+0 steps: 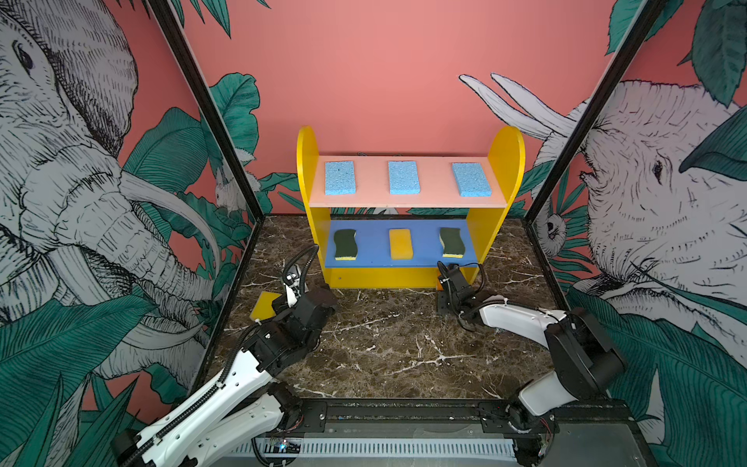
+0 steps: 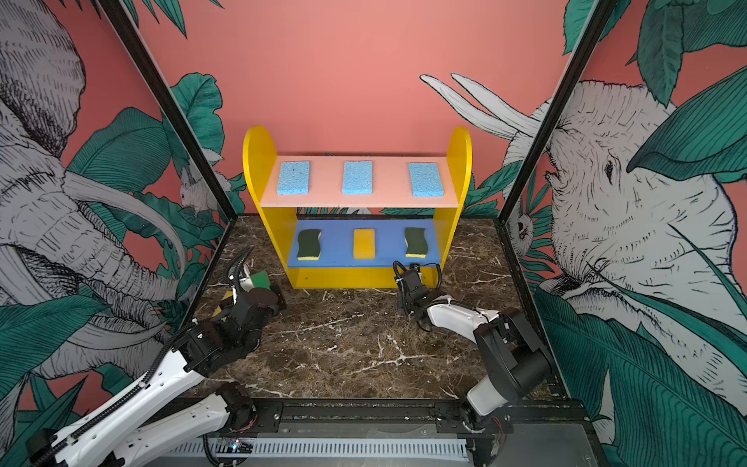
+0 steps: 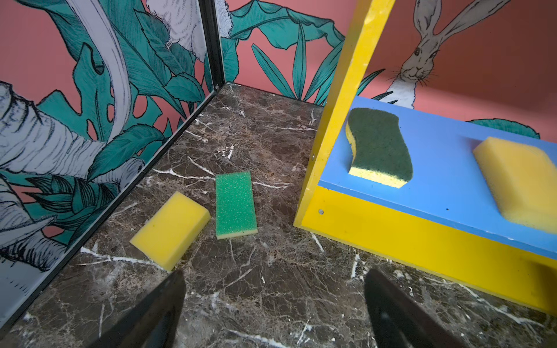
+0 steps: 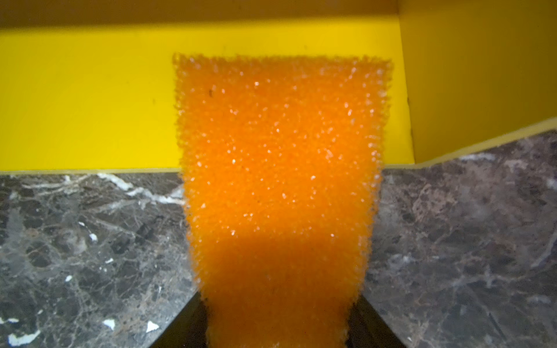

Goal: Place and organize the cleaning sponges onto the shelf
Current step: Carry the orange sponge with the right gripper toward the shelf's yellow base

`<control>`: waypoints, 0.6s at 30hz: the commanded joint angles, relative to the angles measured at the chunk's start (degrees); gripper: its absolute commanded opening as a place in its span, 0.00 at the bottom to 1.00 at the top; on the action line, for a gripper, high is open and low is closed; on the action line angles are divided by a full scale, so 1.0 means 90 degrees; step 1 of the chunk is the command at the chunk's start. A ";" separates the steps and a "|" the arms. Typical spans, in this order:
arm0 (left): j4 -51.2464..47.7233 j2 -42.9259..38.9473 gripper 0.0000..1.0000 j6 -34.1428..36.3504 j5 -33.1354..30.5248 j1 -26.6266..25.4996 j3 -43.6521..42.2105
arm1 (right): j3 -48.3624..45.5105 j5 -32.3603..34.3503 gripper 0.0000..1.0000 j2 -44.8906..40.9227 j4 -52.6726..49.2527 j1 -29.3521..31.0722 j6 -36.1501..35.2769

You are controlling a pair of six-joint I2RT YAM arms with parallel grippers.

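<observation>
Right gripper (image 4: 278,325), clamped on the coarse orange rectangular sponge (image 4: 280,168), should carry it level, further onto the yellow base board (image 4: 90,99) of the three-tier shelf (image 1: 505,161) before releasing; left gripper (image 3: 272,304) hangs open.

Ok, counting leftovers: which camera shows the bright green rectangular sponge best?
Left wrist view: the bright green rectangular sponge lies fully visible on the floor. In a top view only its corner shows behind the left arm; the right wrist view misses it.
</observation>
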 commanded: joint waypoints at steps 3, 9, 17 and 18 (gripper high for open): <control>0.0286 -0.0021 0.93 0.0062 -0.0258 0.0021 -0.0150 | 0.0271 0.0357 0.61 0.0214 0.0353 0.0024 -0.0419; 0.0228 -0.0068 0.92 0.0114 -0.0323 0.0026 -0.0203 | 0.0456 0.0410 0.61 0.0480 0.0285 -0.0026 -0.0257; 0.0251 -0.0188 0.92 0.0114 -0.0358 0.0026 -0.0311 | 0.0181 0.0466 0.61 0.0364 0.0270 -0.0020 -0.0016; 0.0265 -0.0184 0.92 0.0120 -0.0349 0.0026 -0.0311 | 0.0139 0.0486 0.61 0.0343 0.0296 -0.0026 -0.0007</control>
